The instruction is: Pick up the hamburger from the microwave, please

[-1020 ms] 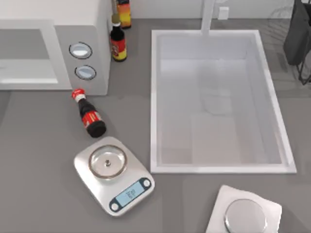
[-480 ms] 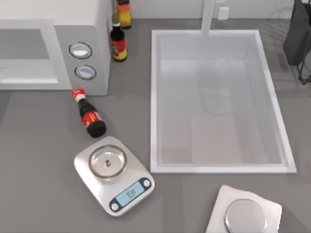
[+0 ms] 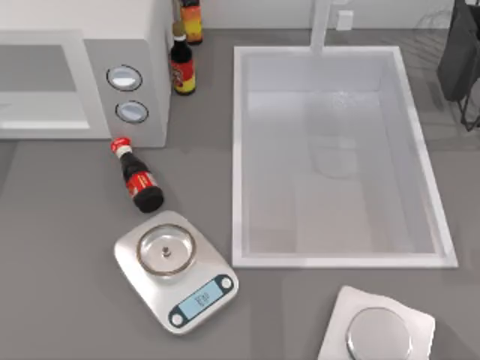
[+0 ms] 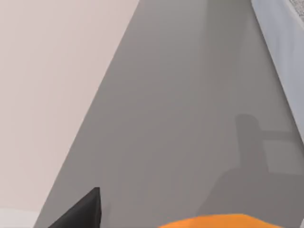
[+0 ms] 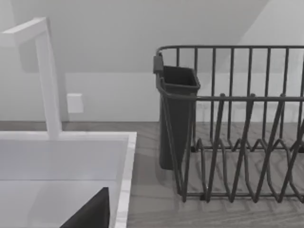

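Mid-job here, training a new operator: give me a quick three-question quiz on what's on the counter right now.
1. True or false: the sauce bottle nearest the kitchen scale stands upright.
2. The microwave sits on which side of the sink? A) left B) right
3. Fill in: the microwave panel carries ___ round dials.

Key: 1. False, it lies on its side. 2. A. 3. Two.

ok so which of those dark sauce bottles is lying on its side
The red-capped bottle lying on the counter between the microwave and the kitchen scale. The other two bottles stand upright beside the microwave.
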